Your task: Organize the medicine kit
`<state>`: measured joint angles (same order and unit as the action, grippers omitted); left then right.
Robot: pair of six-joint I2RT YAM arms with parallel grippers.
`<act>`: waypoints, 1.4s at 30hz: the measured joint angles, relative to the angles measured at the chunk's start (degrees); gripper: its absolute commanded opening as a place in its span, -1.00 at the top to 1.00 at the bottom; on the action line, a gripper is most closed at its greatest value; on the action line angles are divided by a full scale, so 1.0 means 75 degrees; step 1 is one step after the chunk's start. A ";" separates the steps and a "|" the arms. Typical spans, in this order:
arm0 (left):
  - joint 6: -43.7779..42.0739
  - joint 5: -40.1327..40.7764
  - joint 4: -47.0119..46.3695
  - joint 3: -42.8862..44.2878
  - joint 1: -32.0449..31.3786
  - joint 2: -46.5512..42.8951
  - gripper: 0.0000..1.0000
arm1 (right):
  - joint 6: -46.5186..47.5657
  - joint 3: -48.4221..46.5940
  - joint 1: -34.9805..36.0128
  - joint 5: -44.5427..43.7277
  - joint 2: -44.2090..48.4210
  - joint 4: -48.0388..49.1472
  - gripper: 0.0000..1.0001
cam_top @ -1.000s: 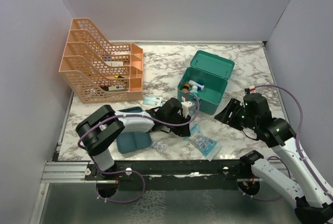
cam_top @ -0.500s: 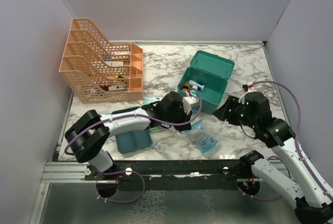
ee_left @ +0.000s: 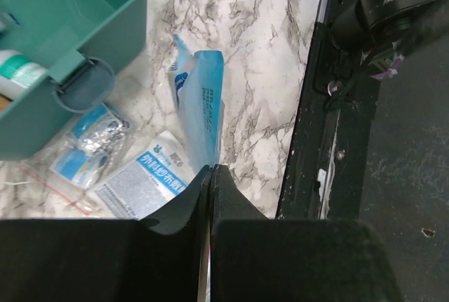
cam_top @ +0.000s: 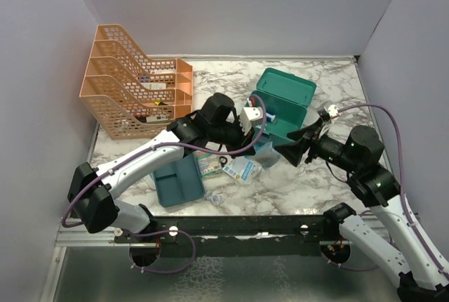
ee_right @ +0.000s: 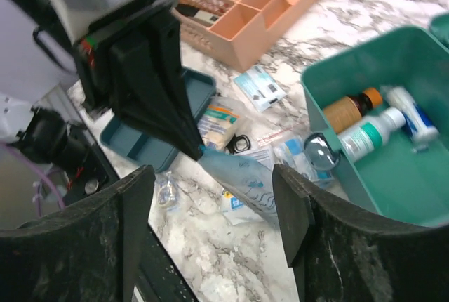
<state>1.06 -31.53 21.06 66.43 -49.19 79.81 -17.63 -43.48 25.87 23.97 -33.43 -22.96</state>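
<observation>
Loose sachets (cam_top: 242, 171) on the marble surface (cam_top: 330, 91), left fingers (ee_left: 175, 214) pinched on a hanging blue pouch (ee_left: 200, 105) just beside the near corner of the open medicine kit (cam_top: 287, 130), right fingers (ee_right: 119, 232) spread wide, empty, near its front, bottles (ee_right: 365, 137) inside

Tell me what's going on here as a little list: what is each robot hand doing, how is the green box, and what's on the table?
left gripper: shut on a blue pouch, held beside the medicine kit
right gripper: open, holding nothing
medicine kit: lid open, bottles inside
on the table: small packets, teal tray, orange rack
</observation>
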 measured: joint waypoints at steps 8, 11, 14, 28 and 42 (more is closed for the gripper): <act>-0.1157 -0.0364 0.1402 0.1139 0.0259 -0.0405 1.00 | 0.2107 -0.1134 0.0000 0.1999 -0.1358 -0.0047 -0.40; -0.1641 -0.0463 0.1670 0.1160 0.0259 -0.0825 1.00 | 0.2684 -0.1367 0.0000 0.2553 -0.1620 -0.0201 -0.37; -0.2052 -0.0460 0.1836 0.1195 0.0259 -0.1177 1.00 | 0.3194 -0.1708 0.0000 0.3005 -0.1970 -0.0437 -0.34; -0.2856 -0.0233 0.1947 0.1606 0.0259 -0.1504 1.00 | 0.3716 -0.1853 0.0000 0.4371 -0.2742 -0.0836 -0.28; -0.2643 -0.0017 0.1938 0.1856 0.0259 -0.1367 1.00 | 0.2678 -0.1419 0.0000 0.4433 -0.2769 -0.0245 0.11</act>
<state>-18.76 -31.66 35.59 80.36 -47.24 69.56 2.46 -54.13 25.87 57.21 -54.19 -24.80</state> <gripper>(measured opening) 0.012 0.543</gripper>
